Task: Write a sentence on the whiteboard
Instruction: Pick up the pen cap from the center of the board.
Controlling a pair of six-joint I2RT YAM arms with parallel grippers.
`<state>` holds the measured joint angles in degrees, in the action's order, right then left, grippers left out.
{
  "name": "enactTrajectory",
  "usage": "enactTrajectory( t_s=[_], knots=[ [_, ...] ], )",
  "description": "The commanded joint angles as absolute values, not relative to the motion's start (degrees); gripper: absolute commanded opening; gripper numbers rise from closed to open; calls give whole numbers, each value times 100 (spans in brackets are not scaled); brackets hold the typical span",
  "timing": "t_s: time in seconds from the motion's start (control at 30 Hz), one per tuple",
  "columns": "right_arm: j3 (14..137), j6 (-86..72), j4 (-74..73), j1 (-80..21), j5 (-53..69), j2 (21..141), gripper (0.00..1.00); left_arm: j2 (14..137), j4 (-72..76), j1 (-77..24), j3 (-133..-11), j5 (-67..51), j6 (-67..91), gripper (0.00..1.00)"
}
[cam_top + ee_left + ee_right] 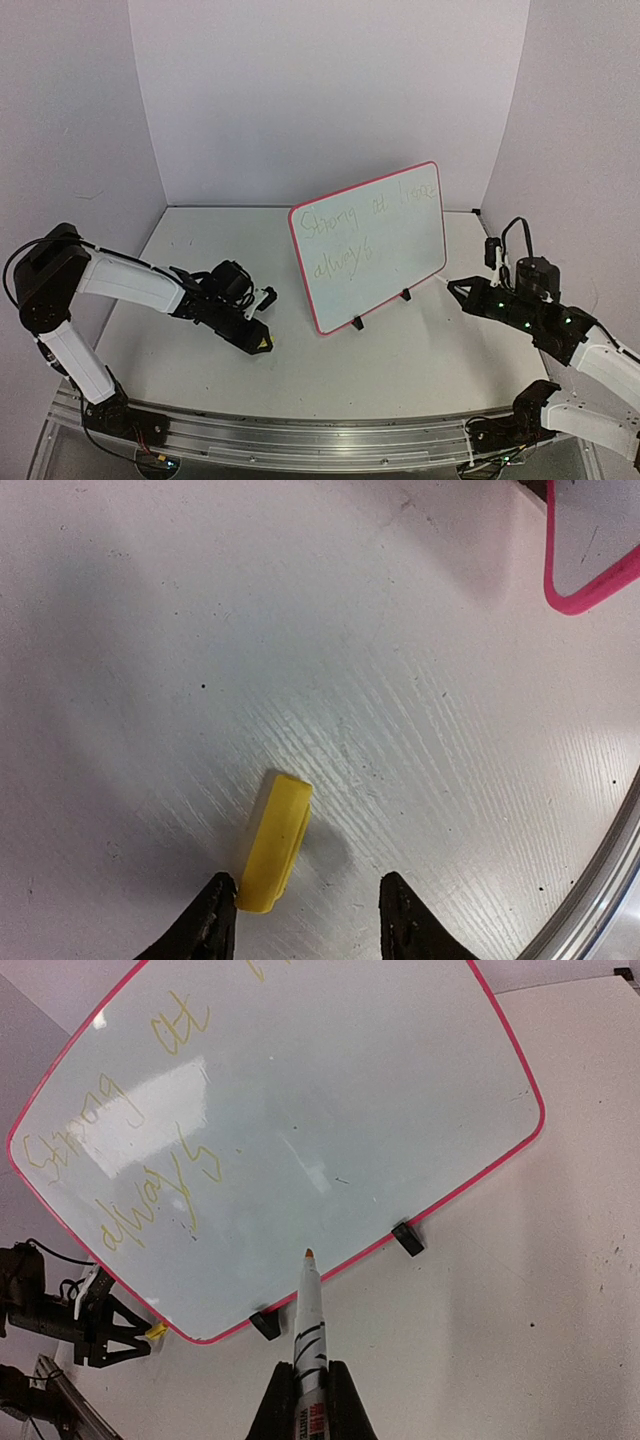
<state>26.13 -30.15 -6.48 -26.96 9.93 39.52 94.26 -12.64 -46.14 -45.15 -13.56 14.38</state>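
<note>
The whiteboard [385,250] stands tilted on small black feet [407,1238] at mid-table, its pink-red rim [590,592] facing the arms. The sentence [120,1150] is faint yellow cursive in two lines. My right gripper [308,1405] is shut on a white marker [309,1325], whose orange tip hangs just short of the board's lower edge. My left gripper [310,920] is low over the table, left of the board, and open. A yellow marker cap [276,838] lies flat between its fingers, against the left fingertip [214,920].
A metal rail [300,440] runs along the table's near edge and also shows in the left wrist view as the rail [600,900]. White walls [320,90] close in the back and both sides.
</note>
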Motion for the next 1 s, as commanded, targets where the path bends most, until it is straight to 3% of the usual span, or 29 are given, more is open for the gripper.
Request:
enactTrajectory(
  t_s=[0.0,0.4,0.87,0.97],
  knots=[
    [2599,-3049,-431,-2677,1008,3902,0,9404,-1702,-4718,-4513,-1045,1375,46],
    [2609,-3032,-435,-2676,1029,3859,0,9553,-1822,-4825,-4627,-829,1296,28],
    [2663,-3060,-444,-2674,1122,3825,0,9618,-1701,-4838,-4539,-743,1391,0],
    [2741,-3062,-464,-2680,1301,3799,0,9549,-1749,-4842,-4506,-560,1501,0]
  ],
)
